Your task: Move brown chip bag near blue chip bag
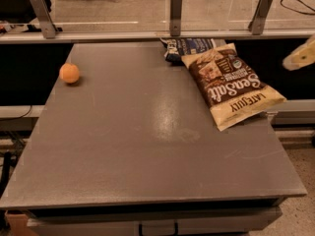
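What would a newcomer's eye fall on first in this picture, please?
The large brown chip bag lies at the back right of the grey table, its top end touching or overlapping the smaller blue chip bag behind it. Next comes a lone orange at the back left. The gripper hangs at the right edge of view, clear of both bags.

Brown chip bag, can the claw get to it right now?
Probably yes. The claw hangs to the right of the brown chip bag, not touching it, with nothing between them. The blue chip bag lies at its far end, out of the way.
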`<state>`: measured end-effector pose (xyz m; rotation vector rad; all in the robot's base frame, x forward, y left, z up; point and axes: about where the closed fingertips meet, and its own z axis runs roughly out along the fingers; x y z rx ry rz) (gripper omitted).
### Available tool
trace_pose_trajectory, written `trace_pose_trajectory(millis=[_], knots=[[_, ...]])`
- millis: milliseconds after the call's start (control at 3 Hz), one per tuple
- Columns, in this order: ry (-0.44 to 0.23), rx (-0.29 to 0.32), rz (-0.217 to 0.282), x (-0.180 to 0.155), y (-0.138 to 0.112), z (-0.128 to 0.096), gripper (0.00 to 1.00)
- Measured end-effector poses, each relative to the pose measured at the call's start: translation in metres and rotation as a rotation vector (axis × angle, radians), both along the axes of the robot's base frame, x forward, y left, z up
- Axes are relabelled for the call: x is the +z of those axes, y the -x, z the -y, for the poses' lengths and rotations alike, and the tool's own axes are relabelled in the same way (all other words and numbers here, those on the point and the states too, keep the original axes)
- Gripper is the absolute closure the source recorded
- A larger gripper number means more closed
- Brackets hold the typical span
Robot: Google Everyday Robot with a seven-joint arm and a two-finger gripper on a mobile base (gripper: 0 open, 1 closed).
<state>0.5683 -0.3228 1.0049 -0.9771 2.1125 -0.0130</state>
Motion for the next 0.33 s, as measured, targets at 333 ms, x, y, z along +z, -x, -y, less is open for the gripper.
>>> trace_pose_trajectory(millis=[333], knots=[[-0.01,0.022,0.046,0.0153,0.0127,0.0097,0.0]])
